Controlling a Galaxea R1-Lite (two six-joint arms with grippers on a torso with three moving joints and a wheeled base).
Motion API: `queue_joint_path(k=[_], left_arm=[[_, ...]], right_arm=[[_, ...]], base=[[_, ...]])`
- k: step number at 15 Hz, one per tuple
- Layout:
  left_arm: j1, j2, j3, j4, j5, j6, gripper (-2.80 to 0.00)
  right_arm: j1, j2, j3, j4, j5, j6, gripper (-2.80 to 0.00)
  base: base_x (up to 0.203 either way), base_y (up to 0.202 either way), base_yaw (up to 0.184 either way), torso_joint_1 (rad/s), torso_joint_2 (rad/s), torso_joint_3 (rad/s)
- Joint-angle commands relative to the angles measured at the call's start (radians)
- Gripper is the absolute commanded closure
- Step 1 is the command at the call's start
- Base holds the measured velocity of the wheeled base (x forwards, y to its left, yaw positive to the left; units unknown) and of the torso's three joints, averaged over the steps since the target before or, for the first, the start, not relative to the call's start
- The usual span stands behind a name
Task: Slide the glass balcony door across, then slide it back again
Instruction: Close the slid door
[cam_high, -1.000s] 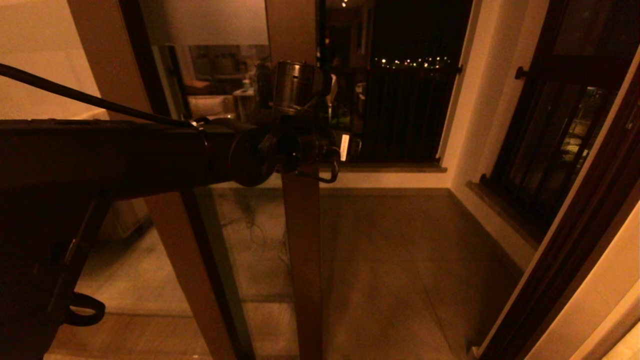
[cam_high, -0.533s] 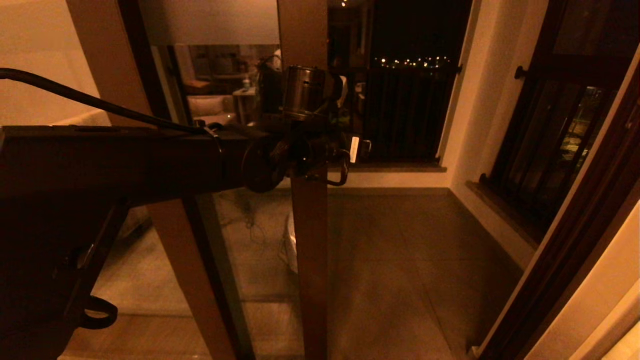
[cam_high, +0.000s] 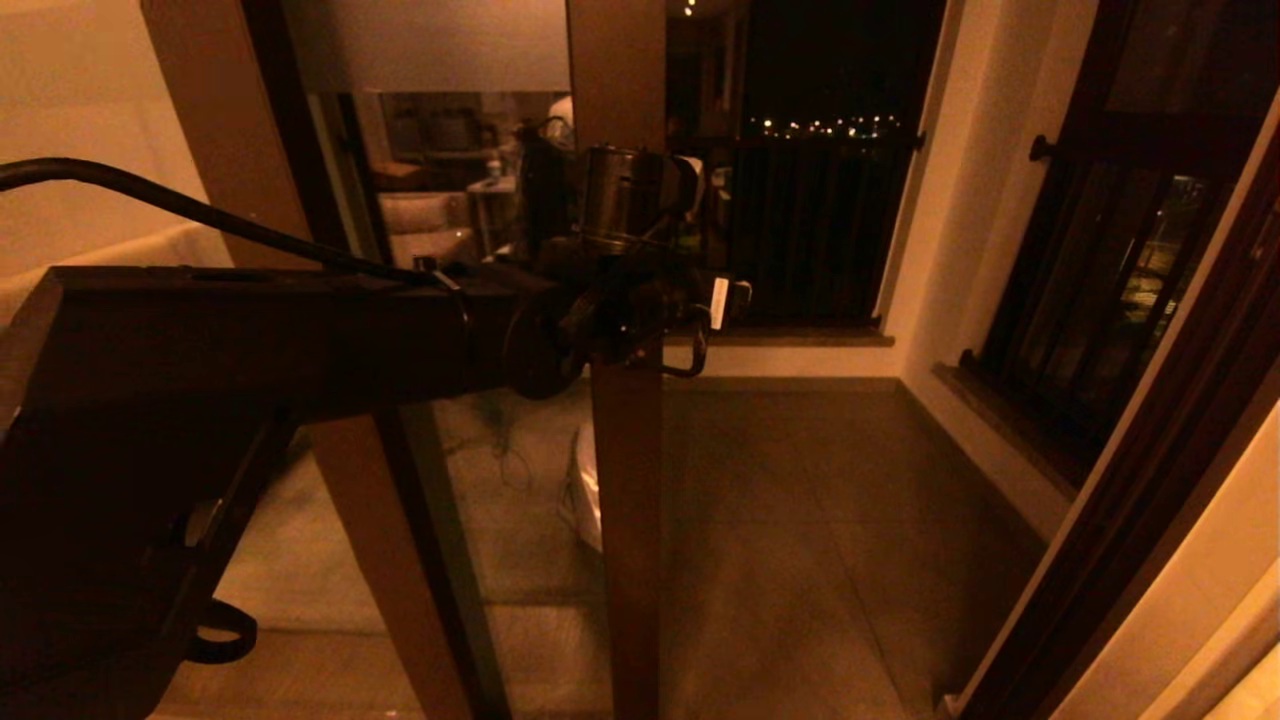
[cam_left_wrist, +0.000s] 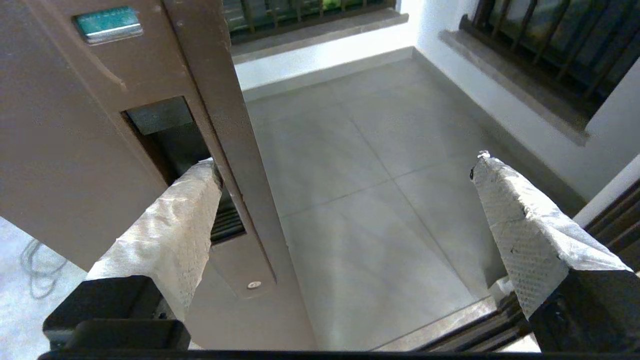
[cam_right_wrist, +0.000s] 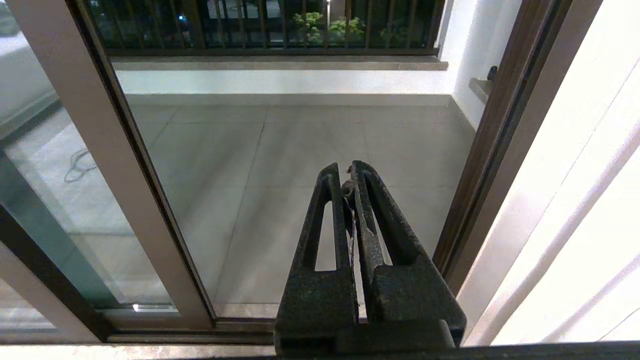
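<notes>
Well, the glass balcony door (cam_high: 470, 330) stands tall, its long side running straight up & down from floor to top. Its brown upright (cam_high: 625, 520) sits near the middle of the head view, w/ the glass pane spreading off to the robot's left. The way out to the balcony floor (cam_high: 800, 520) is open on the robot's right of that upright.

The left end effector (cam_left_wrist: 345, 165) is up at the door's upright, about mid-height. Its two fingers are spread wide. One taped finger (cam_left_wrist: 165, 235) has its tip in the dark slot of the handle plate (cam_left_wrist: 200, 165), touching the upright's edge. The other finger hangs out in the open air over the balcony floor, well apart from the door. A small screw (cam_left_wrist: 254, 285) shows at the low end of the plate.

The right end effector (cam_right_wrist: 349, 187) is parked low, away from the door, w/ its fingers pressed together on nothing. It points out at the balcony floor.

Past the door there's a dark railing w/ bars (cam_high: 800, 230) & a window w/ bars (cam_high: 1100, 280) on the robot's right wall.
</notes>
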Motion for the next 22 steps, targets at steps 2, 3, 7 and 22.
queue_joint_path(k=[2,3,7,22], left_arm=[[-0.005,0.017,-0.001,-0.015,-0.003,0.001,-2.80],[-0.006,0.019,-0.001,-0.015,-0.004,0.001,-2.80],[-0.018,0.012,0.001,-0.033,-0.005,-0.001,-2.80],[-0.075,0.014,-0.001,-0.052,-0.011,-0.001,-2.80]], right_arm=[[0.000,0.002,0.000,0.000,0.001,-0.001,0.00],[0.000,0.002,0.000,0.000,0.001,-0.001,0.00],[0.000,0.002,0.000,0.000,0.001,-0.001,0.00],[0.000,0.002,0.000,0.000,0.001,-0.001,0.00]], base=[[0.000,0.000,0.000,0.000,0.00,0.000],[0.000,0.000,0.000,0.000,0.00,0.000],[0.000,0.000,0.000,0.000,0.00,0.000],[0.000,0.000,0.000,0.000,0.00,0.000]])
